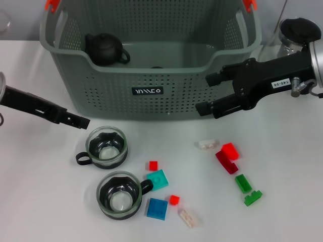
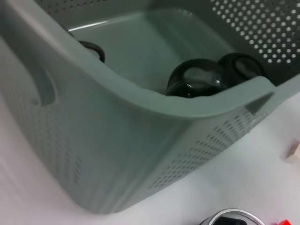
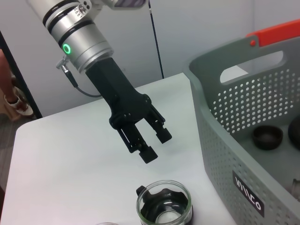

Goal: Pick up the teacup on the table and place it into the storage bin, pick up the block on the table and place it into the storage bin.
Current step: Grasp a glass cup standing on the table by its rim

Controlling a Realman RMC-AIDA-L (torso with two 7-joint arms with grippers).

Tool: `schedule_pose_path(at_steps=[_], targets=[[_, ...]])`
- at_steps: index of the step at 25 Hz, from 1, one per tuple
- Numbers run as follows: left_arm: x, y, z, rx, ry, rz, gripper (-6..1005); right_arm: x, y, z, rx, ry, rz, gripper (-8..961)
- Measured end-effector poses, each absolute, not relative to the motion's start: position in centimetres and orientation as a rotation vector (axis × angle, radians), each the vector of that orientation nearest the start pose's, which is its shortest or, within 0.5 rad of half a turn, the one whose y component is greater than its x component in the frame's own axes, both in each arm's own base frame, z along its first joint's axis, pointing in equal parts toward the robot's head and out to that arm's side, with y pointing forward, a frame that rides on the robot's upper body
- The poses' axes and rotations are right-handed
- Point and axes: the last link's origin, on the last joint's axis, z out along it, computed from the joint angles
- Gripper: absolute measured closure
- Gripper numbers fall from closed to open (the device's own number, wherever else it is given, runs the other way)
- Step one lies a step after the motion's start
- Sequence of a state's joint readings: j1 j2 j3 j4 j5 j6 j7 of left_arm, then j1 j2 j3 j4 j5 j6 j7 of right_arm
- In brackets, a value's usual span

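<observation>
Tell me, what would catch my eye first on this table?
Probably the big grey-green storage bin at the back, with a dark teapot inside. In front of it stand two glass teacups, with bright blocks scattered beside them. Two black tools hover open: the left tool by the cups, the right tool at the bin's front.

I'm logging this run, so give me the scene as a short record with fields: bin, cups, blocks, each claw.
bin: grey-green storage bin at the table's far side, holding a black teapot
cups: two glass teacups on the table in front of the bin
blocks: small coloured blocks scattered right of the cups
left claw: open, empty, above the table near the cups
right claw: open, empty, by the bin's front right corner
</observation>
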State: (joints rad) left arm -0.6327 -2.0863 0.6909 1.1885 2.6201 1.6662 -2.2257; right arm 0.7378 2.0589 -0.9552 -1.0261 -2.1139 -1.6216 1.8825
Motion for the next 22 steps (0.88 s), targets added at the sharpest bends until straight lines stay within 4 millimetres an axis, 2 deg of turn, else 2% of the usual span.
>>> schedule_pose_path(at_steps=[11,22], targets=[[-24.2,36.6,6.1,-2.401,-1.347,0.188,172,14.6,38.2,2.4,-2.967,0.477,0.323,4],[-23.7,36.8,4.1,-2.390,-1.354,0.236,172,14.7,38.2,2.6,-2.967,0.465,0.302,3]])
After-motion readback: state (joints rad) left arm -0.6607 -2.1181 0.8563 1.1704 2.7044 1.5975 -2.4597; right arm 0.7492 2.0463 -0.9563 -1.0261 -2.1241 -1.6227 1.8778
